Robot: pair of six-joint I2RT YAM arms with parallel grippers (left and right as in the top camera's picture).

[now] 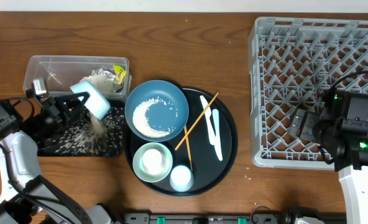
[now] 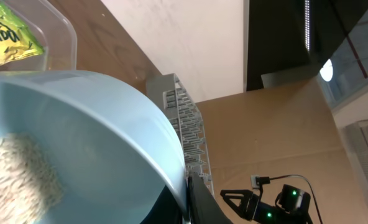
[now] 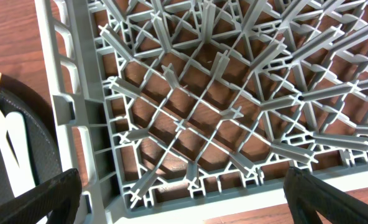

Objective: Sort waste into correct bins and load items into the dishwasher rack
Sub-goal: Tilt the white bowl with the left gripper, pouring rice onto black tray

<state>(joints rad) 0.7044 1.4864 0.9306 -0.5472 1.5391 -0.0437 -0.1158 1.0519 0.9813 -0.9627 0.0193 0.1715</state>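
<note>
Quick count of what's on my counter point(image 1: 171, 43) right now.

My left end effector point(image 1: 77, 103) is clamped on the rim of one small light-blue bowl point(image 1: 91, 98), tipped on its side above the black rectangular tray point(image 1: 53, 146). Rice point(image 1: 98, 127) is spilling out of it, and grains are scattered all over that tray. From my left wrist I see the inside of the bowl and a blur of rice, with the tub and the rack beyond.

Just behind the tray is one clear tub point(image 1: 47, 68) holding one yellow-green wrapper point(image 1: 119, 73) and a wad of white tissue point(image 1: 100, 78).

In the middle is one round black tray point(image 1: 227, 134) carrying:
- one big blue bowl point(image 1: 171, 96) with a crescent of rice in it
- one pale-green bowl point(image 1: 138, 163) with something white sitting inside
- one small whitish cup point(image 1: 181, 178)
- two chopsticks point(image 1: 201, 118), crossing near the blue bowl's edge
- a white spoon point(image 1: 216, 146), with a second pale piece overlapping it. Whether that's another utensil, I can't tell.

On the right is one grey rack point(image 1: 262, 93) with no dishes in it. My right end effector point(image 1: 305, 124) hangs over its near-left part, fingers wide apart and holding nothing.
</note>
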